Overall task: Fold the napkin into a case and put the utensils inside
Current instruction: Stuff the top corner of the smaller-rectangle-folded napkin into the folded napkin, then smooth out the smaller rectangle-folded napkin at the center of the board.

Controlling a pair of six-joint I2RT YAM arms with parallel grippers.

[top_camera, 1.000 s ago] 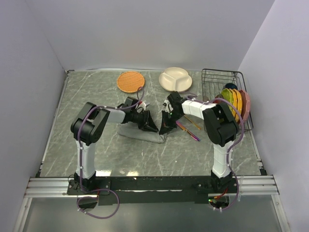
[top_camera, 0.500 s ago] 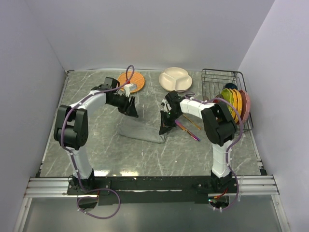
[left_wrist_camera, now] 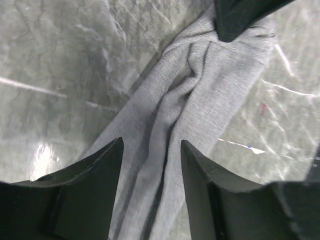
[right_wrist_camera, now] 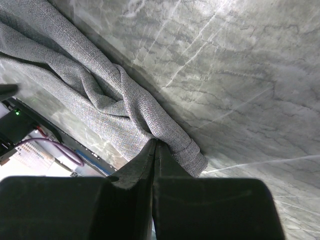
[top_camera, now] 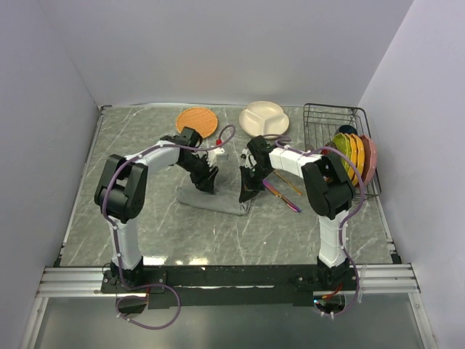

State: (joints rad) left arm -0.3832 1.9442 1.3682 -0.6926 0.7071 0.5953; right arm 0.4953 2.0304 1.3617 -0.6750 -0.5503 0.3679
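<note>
Left gripper (left_wrist_camera: 150, 145) swings back over the napkin (left_wrist_camera: 200, 100), jaws parted. Long axis of the cloth runs toward the right gripper (right_wrist_camera: 154, 142), which pinches its end.

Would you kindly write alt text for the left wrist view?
The open left gripper hovers over a rumpled grey napkin lying in a long strip on the marbled table. At the strip's far end, the shut right gripper pinches the cloth.

Grey napkin (top_camera: 216, 201) bunched lengthwise, gold spoon (top_camera: 292, 186) and purple knife (top_camera: 288, 201) lying beside it
</note>
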